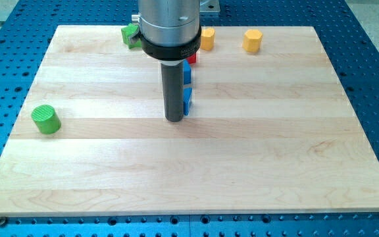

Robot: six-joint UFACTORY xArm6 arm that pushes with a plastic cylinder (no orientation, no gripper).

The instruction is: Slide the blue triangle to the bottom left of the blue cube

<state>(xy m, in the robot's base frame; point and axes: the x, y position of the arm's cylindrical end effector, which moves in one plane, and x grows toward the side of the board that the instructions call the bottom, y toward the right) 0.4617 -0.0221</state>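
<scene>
My tip (174,119) rests on the wooden board (189,164) near the middle. Right against the rod's right side, two blue pieces show as narrow slivers: a lower blue block (188,101) touching the rod and an upper blue block (187,72) just above it. The rod hides most of both, so I cannot tell which is the triangle and which is the cube. A red block (192,58) peeks out above the upper blue one.
A green cylinder (46,119) stands at the view's left. A green block (131,33) sits at the top, partly behind the arm. Two yellow blocks (207,38) (252,40) stand at the top right of the arm.
</scene>
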